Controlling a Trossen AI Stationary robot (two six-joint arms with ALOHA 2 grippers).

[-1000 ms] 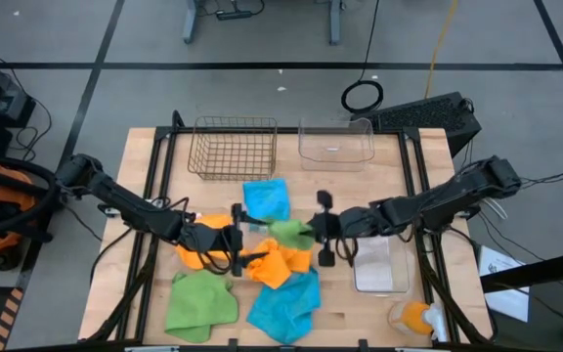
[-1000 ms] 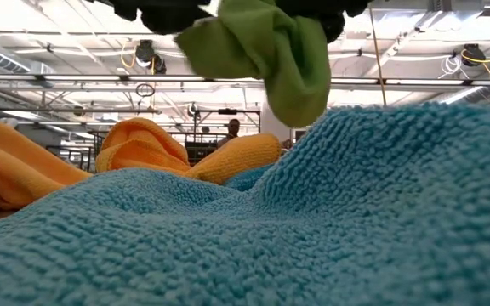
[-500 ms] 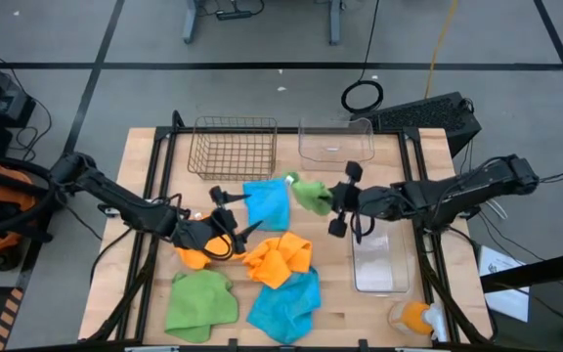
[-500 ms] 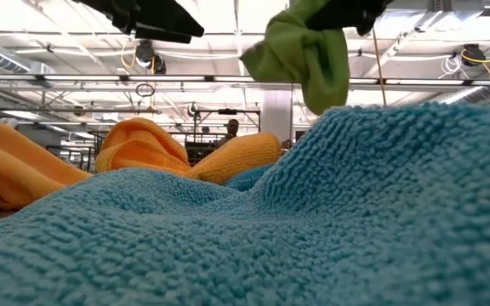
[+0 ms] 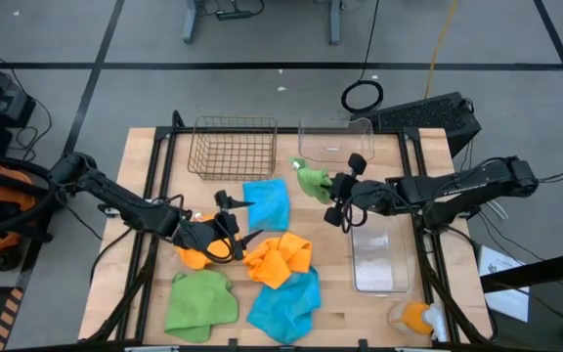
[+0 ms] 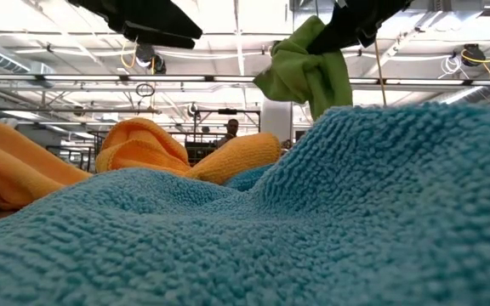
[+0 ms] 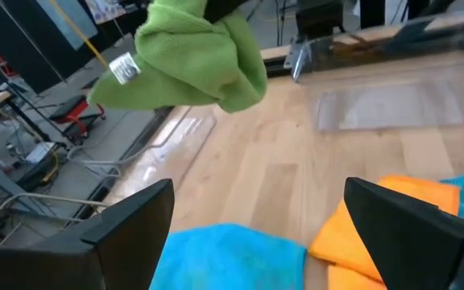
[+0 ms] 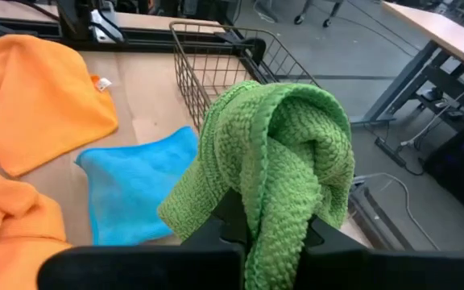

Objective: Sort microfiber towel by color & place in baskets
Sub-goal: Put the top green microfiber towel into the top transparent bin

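Note:
My right gripper [image 5: 328,188] is shut on a bunched green towel [image 5: 312,181], lifted above the table's middle, near the far clear bin [image 5: 336,140]. The wire basket [image 5: 235,148] stands left of that bin, and a second clear bin [image 5: 379,260] lies near the right edge. My left gripper [image 5: 236,221] hovers open over an orange towel [image 5: 195,250]. The left wrist view shows its two fingers wide apart, with the green towel [image 7: 185,58] beyond them. On the table lie a blue towel [image 5: 267,202], a crumpled orange towel [image 5: 280,260], a green towel [image 5: 201,301] and another blue one [image 5: 286,304]. My right gripper pinches the green towel's bunched folds [image 8: 274,211] between its two fingers [image 8: 225,219], several layers together. The fingers reach in about level from the table's right. The towel is lifted clear of the table and bulges ahead of the fingers, with a loose end hanging [image 6: 328,92].
The loose towels crowd the table's middle and near half. A blue towel [image 6: 313,221] fills the low view's foreground, with orange towels [image 6: 185,153] behind it. An orange object [image 5: 413,316] sits at the near right corner. Bare wood shows between the baskets and the towels.
My right gripper, still shut on the green towel, has carried it up off the pile and toward the far edge and right, nearer the far clear bin. My left gripper has drawn back slightly toward the left, staying open.

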